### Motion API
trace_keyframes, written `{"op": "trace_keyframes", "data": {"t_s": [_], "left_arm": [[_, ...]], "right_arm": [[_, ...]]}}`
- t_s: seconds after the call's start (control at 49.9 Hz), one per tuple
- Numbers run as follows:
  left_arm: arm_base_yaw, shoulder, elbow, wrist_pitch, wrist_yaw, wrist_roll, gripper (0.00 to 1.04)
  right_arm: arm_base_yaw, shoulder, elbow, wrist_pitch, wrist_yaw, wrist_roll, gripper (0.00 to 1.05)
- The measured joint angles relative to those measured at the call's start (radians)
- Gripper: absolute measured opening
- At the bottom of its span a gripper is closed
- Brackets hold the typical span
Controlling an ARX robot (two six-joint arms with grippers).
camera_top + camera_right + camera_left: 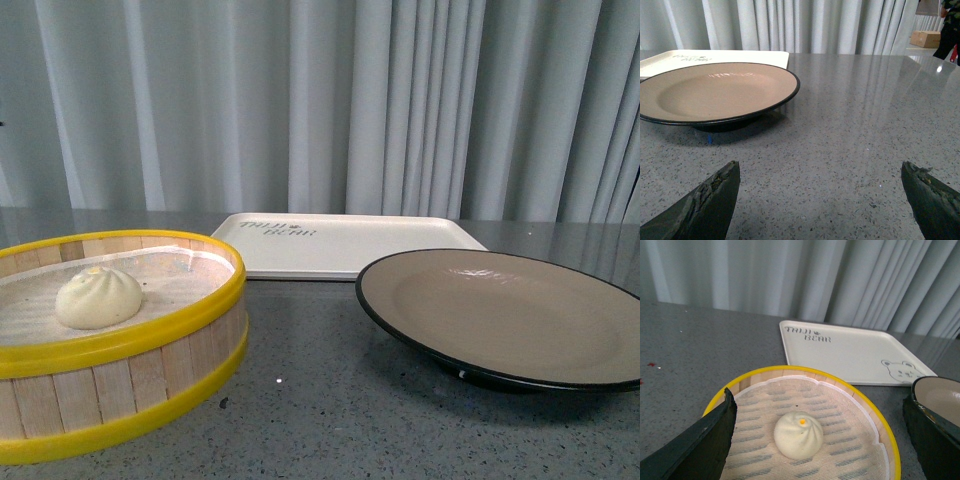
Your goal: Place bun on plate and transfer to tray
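A cream-white pleated bun (98,297) (799,435) rests on the cloth liner inside a yellow-rimmed wooden steamer basket (150,330) (880,425) at the front left. My left gripper (822,440) hovers open over the basket, its dark fingers (705,440) wide on either side of the bun, touching nothing. The tan plate (500,310) (715,92) with a black rim sits at the right, bare. Behind it lies the cream tray (340,240) (850,352) (715,56) with lettering and a bear drawing. My right gripper (820,195) is open above bare tabletop, short of the plate. Neither arm shows in the front view.
Everything stands on a speckled grey table (330,400) (865,125). Grey curtains (320,100) hang behind it. In the right wrist view a cardboard box (926,39) sits far off beyond the table.
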Motion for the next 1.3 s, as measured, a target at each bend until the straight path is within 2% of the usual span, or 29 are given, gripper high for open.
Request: {"op": "trace_keyframes", "data": {"t_s": [0.14,0.401,0.621,0.962,1.303], "left_arm": [[-0.047,0.072,0.130,-0.148,-0.006,0.060,0.98],[-0.151,0.187,0.308,-0.396,-0.090,0.108,0.98],[-0.215,0.312,0.359,-0.396,-0.199,0.145,0.98],[-0.206,0.479,0.454,-0.389,-0.218,0.144,0.98],[-0.172,0.514,0.486,-0.441,-0.245,0.140,0.98]], "right_arm": [[0.000,0.000,0.000,0.000,0.000,0.000,0.96],[0.000,0.000,0.000,0.000,0.000,0.000,0.96],[0.000,0.000,0.000,0.000,0.000,0.000,0.96],[0.000,0.000,0.000,0.000,0.000,0.000,0.96],[0.000,0.000,0.000,0.000,0.000,0.000,0.96]]}}
